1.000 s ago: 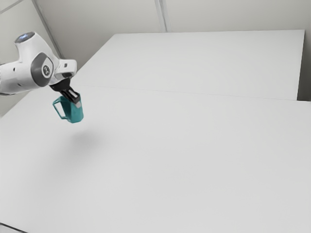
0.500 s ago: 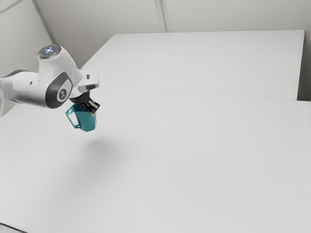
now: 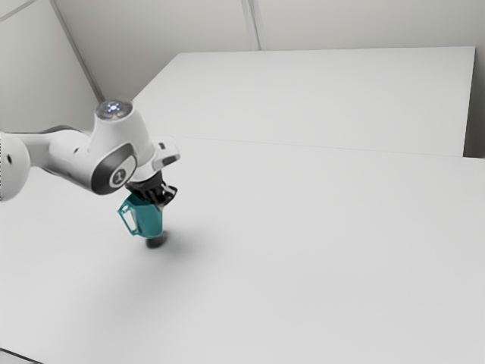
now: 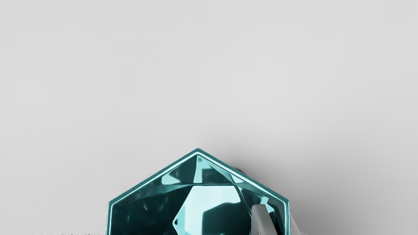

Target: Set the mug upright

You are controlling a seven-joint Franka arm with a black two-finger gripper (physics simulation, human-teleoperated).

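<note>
- The mug (image 3: 149,218) is in the gripper (image 4: 277,212), low over the bench (image 3: 303,243). It looks to be just above it, with a dark shadow (image 3: 156,242) close under its bottom.
- The jaws pinch one side wall of the mug. One is inside the cup and one is outside, so the thin wall sits between them. I think this grip is good for holding the mug up without squashing it.
- The open top faces up and the bottom faces down. That is the way it must go to stand by itself. It looks nearly straight, but I cannot tell if it is quite level.
- The handle (image 3: 126,222) points to the exterior view's left, out of the way of the pinch.
- The mug is blue-green and shiny. Its rim (image 4: 153,176) has flat sides and sharp corners, not a round edge.
- Inside, bright and dark patches shine on the walls and the flat floor.
</note>
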